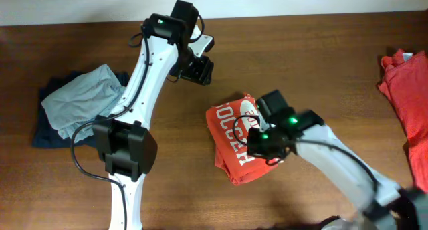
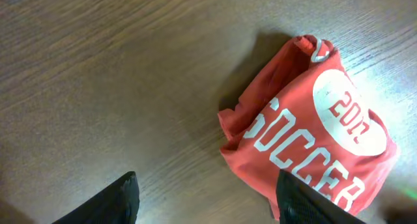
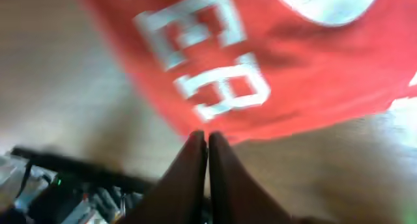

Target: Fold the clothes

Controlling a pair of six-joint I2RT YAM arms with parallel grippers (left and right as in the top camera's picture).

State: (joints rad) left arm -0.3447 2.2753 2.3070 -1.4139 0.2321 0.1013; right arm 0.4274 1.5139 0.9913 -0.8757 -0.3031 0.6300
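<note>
A folded red-orange T-shirt (image 1: 231, 146) with a white "2013 SOCCER" print lies in the middle of the table. It also shows in the left wrist view (image 2: 306, 133) and, blurred, in the right wrist view (image 3: 260, 61). My left gripper (image 1: 199, 71) is open and empty (image 2: 208, 185), above bare wood up and left of the shirt. My right gripper (image 1: 262, 153) is over the shirt's right side. Its fingers (image 3: 207, 136) are pressed together with the tips at the shirt's edge, and no cloth shows between them.
More red-orange clothes (image 1: 408, 89) lie heaped at the table's right edge. A grey garment (image 1: 83, 96) lies on a dark blue one (image 1: 47, 133) at the left. The table is brown wood (image 1: 321, 63).
</note>
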